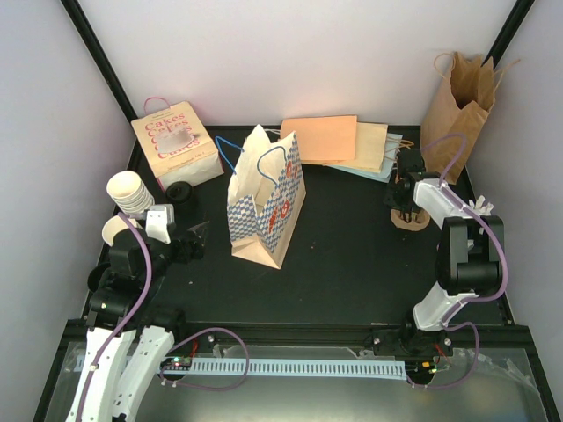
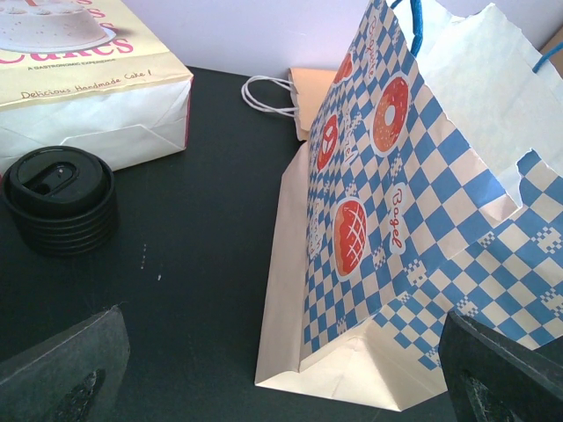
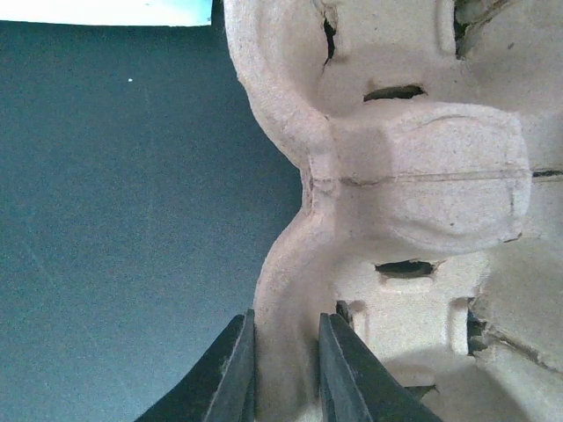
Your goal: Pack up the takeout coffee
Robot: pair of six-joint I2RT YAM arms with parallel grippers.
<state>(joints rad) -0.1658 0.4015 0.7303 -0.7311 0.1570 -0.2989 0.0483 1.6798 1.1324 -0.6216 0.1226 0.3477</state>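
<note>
While the left fingers [image 2: 62, 374] hang spread wide and empty above the black desk [image 1: 352, 255], facing the standing blue-and-white checked paper bag [image 2: 396, 229] with doughnut prints, the right fingers [image 3: 236, 374] are pinched onto the rim of a beige moulded-pulp cup carrier [image 3: 422, 176] lying near the desk's right side. The stack of cream-white ribbed paper cups [image 1: 127, 192] stands at the left edge of the desk, with the stack of round black plastic lids [image 2: 60, 198] near it, just in front of a cream cardboard cake box [image 1: 174, 145].
</note>
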